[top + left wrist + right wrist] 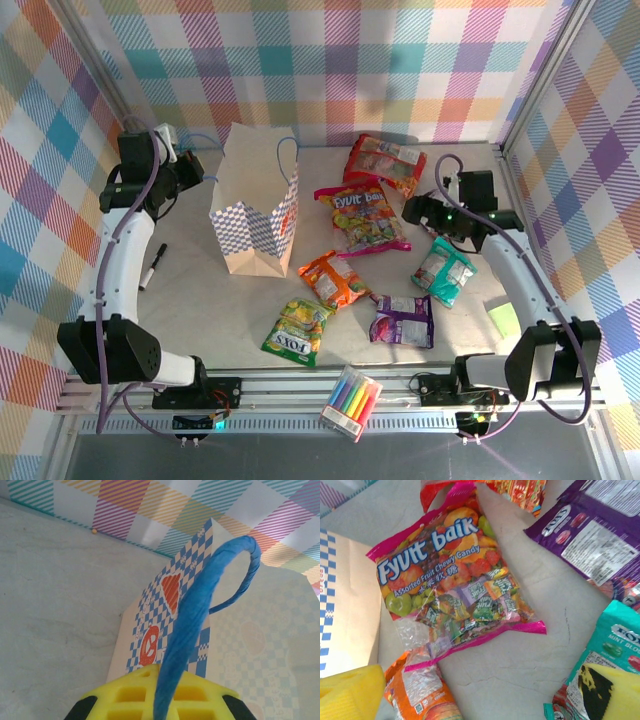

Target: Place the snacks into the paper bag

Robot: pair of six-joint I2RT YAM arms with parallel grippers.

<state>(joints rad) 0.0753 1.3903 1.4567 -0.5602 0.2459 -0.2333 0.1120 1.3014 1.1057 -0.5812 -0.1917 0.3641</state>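
The paper bag [255,215] stands upright at the back left, mouth open. My left gripper [196,170] is at its left rim, shut on the bag's blue cord handle [200,595]; the cord runs between the yellow fingers [125,695]. My right gripper [416,210] hovers open and holds nothing, just right of the multicolour candy packet [450,580]. On the table lie a red packet [385,160], an orange one [335,278], a green-yellow one [298,330], a purple one [403,320] and a teal one [445,270].
A black pen [152,266] lies left of the bag. A clear pack of coloured markers [352,402] rests on the front rail. A small yellow-green pad [503,318] sits at the right. Checkered walls close in the back and both sides.
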